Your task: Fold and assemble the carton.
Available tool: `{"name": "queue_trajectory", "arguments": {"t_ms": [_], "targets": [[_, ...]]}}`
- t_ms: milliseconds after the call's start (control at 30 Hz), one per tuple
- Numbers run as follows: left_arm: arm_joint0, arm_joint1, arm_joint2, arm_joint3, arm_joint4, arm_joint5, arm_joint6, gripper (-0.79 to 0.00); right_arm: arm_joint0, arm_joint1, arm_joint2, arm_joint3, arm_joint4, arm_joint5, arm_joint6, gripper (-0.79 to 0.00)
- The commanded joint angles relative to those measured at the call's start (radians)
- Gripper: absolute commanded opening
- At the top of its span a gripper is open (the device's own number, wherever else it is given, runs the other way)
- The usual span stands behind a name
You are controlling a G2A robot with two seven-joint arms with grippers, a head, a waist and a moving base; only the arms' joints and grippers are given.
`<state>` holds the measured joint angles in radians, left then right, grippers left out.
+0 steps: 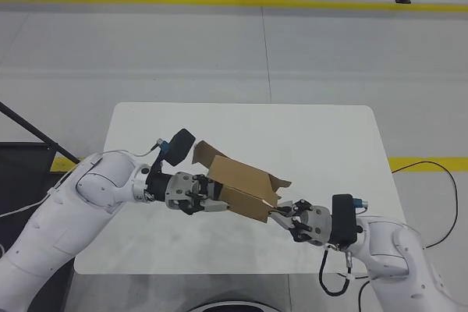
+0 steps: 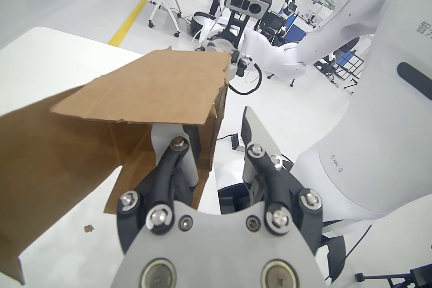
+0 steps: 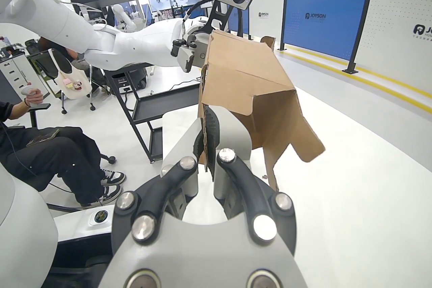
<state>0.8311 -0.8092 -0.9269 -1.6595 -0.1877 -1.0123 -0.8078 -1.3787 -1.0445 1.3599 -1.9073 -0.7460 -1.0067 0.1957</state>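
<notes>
The brown carton (image 1: 242, 187) is a half-opened sleeve held slanted over the middle of the white table (image 1: 320, 140), with loose flaps at both ends. My left gripper (image 1: 207, 198) is at its left end, open. One finger (image 2: 173, 147) is inside the carton (image 2: 152, 90), the other finger (image 2: 256, 134) is outside, with a gap to the side wall. My right gripper (image 1: 285, 212) is at the opposite end, shut on the edge of a carton (image 3: 249, 76) panel, which is pinched between its pads (image 3: 212, 130).
A small cardboard scrap (image 2: 88, 228) lies on the table near my left gripper. The far half of the table is bare. A black cart (image 3: 141, 107) stands off the table's side.
</notes>
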Motion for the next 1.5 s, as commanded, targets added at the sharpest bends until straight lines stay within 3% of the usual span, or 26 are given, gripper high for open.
{"name": "queue_trajectory", "arguments": {"t_ms": [0, 100, 367, 467, 633, 700, 733, 767, 1067, 1467], "targets": [[-0.005, 0.003, 0.009, -0.002, -0.003, 0.0, 0.0, -0.533, 0.002, 0.001, -0.001, 0.001, 0.002, 0.0, 0.001, -0.785], [-0.011, 0.007, 0.02, -0.002, -0.003, 0.0, 0.0, -0.64, 0.004, 0.002, -0.002, 0.003, 0.003, 0.0, 0.001, -0.785], [-0.023, 0.012, 0.03, 0.006, -0.01, 0.0, 0.0, -0.696, 0.004, 0.005, 0.0, 0.005, 0.003, 0.009, 0.0, -0.785], [-0.024, 0.013, 0.033, 0.006, -0.011, 0.0, 0.0, -0.785, 0.003, 0.006, 0.0, 0.005, 0.003, 0.013, -0.001, -0.785], [-0.025, 0.014, 0.035, 0.006, -0.011, 0.0, 0.0, -0.785, 0.004, 0.008, -0.004, 0.004, 0.004, 0.012, 0.0, -0.785], [-0.026, 0.013, 0.037, 0.007, -0.008, 0.0, 0.0, -0.785, 0.005, 0.008, -0.006, 0.004, 0.006, 0.012, 0.0, -0.489], [-0.027, 0.013, 0.037, 0.007, -0.009, 0.0, 0.0, -0.785, 0.006, 0.008, -0.006, 0.005, 0.007, 0.013, -0.001, -0.403], [-0.027, 0.013, 0.037, 0.007, -0.008, 0.0, 0.0, -0.785, 0.006, 0.009, -0.007, 0.006, 0.009, 0.015, -0.003, 0.0], [-0.03, 0.005, 0.028, 0.004, -0.092, 0.0, 0.0, -0.785, -0.037, 0.01, 0.056, -0.002, -0.006, -0.006, -0.148, 0.0], [-0.05, -0.002, 0.04, 0.007, -0.117, 0.0, 0.0, -0.785, -0.146, 0.028, 0.11, -0.047, -0.27, -0.006, -0.489, 0.0]]}}
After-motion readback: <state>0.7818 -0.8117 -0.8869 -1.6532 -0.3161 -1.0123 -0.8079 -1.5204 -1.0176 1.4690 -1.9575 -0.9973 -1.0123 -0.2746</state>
